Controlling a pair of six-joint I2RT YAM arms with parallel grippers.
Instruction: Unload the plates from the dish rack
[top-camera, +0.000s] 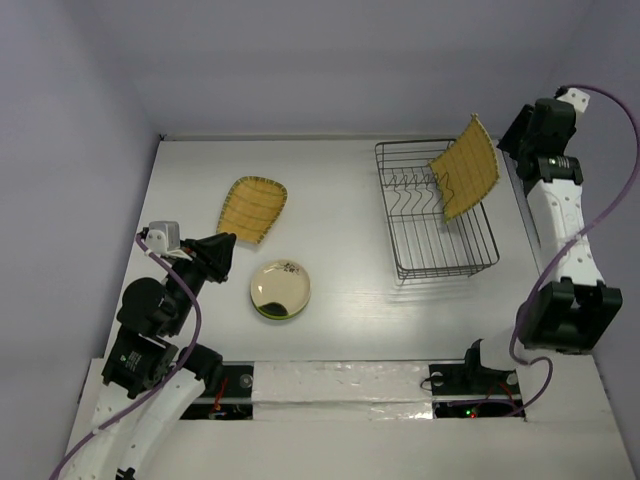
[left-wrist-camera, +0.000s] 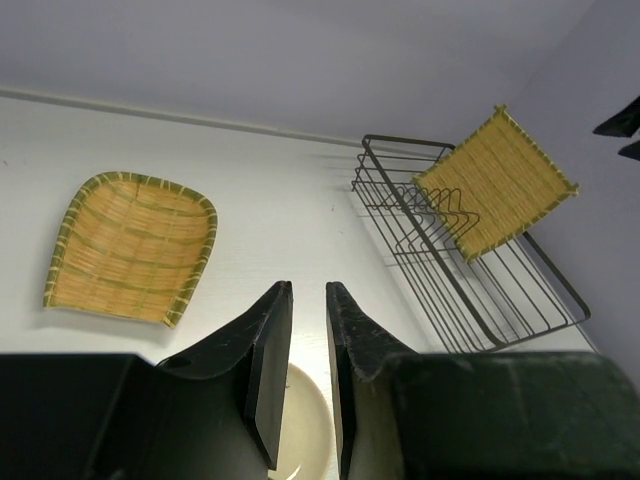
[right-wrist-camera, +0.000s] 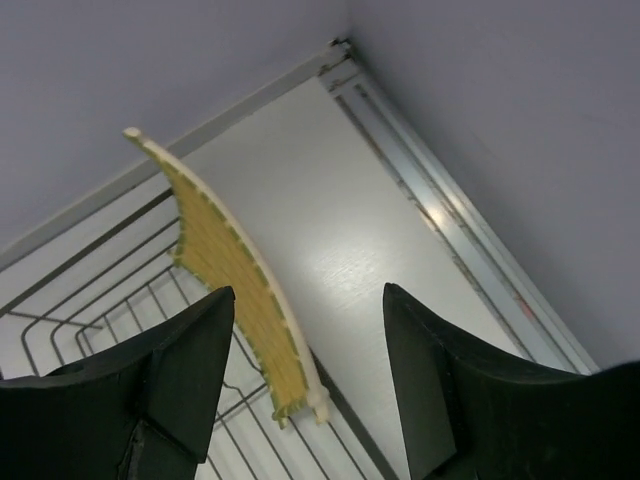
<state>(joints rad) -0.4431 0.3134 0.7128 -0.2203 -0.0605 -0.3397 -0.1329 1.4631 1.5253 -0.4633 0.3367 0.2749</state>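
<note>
The grey wire dish rack (top-camera: 437, 235) stands at the back right. A square woven straw-yellow tray plate (top-camera: 466, 168) leans upright in its far right corner. My right gripper (top-camera: 508, 140) is open just right of the tray's top edge; in the right wrist view (right-wrist-camera: 308, 295) the tray's rim (right-wrist-camera: 235, 265) lies beside the left finger, not gripped. The oval woven tray (top-camera: 252, 208) lies flat on the table. A cream plate with a dark mark (top-camera: 280, 288) rests on a lime-green plate (top-camera: 272, 314). My left gripper (left-wrist-camera: 308, 290) is nearly shut and empty, above the cream plate (left-wrist-camera: 300, 420).
Lavender walls close in the table on the left, back and right. A metal rail (right-wrist-camera: 440, 220) runs along the table's right edge beside the rack (right-wrist-camera: 90, 300). The rack (left-wrist-camera: 470, 290) and both woven trays (left-wrist-camera: 495, 180) (left-wrist-camera: 130, 245) show in the left wrist view.
</note>
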